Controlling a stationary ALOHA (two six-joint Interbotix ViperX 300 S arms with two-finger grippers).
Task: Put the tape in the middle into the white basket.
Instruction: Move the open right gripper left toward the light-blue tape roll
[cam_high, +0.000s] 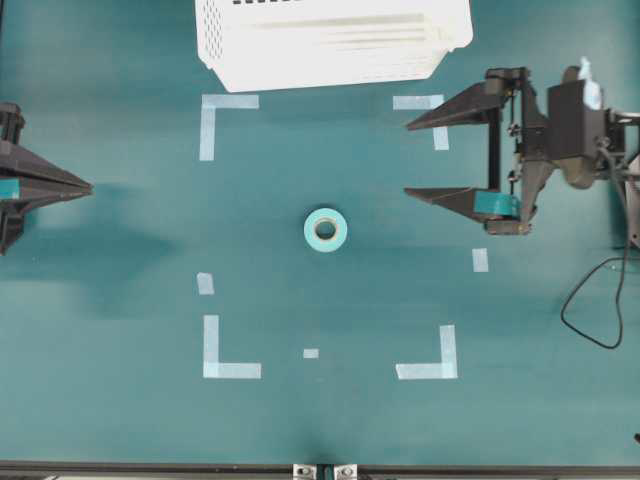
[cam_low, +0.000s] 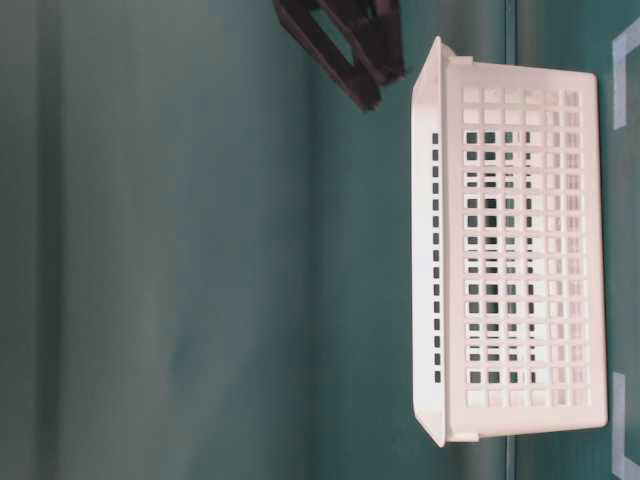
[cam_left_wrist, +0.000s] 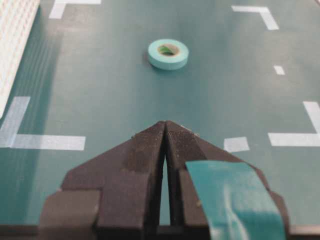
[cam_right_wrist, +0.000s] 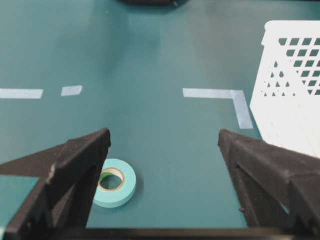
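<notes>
table (cam_high: 120, 230) of dark teal colour, filling all views. on it, at far edge in overhead view, white basket (cam_high: 330, 40) with lattice walls, large, standing upright, partly cut by top border; seen also from side in table-level view (cam_low: 520, 260), and at right border in right wrist view (cam_right_wrist: 290, 90).

next in size, right gripper (cam_high: 408, 158) at right side of overhead view, black, with jaws spread wide and nothing between them; pointing toward middle of table, one finger (cam_high: 455, 107) over a corner mark, other finger (cam_high: 455, 197) lower in picture. in right wrist view (cam_right_wrist: 164, 137) same wide gap, bare table and part of tape seen inside it.

left gripper (cam_high: 88, 186) at left border of overhead view, jaws pressed together to one point, holding nothing; in left wrist view (cam_left_wrist: 165, 124) only thin slit between two black fingers (cam_left_wrist: 135, 160), with strip of teal tape on right one.

pale-blue corner marks (cam_high: 215, 120) forming a square on table, plus some short strips (cam_high: 480, 260) near them.

smallest, tape (cam_high: 326, 229), light-teal ring with pale core, lying flat in middle of marked square, well apart from basket and from both grippers; in left wrist view (cam_left_wrist: 168, 53) straight ahead of closed tips; in right wrist view (cam_right_wrist: 117, 187) partly hidden behind left-hand finger of picture, touching of finger not possible to tell.
</notes>
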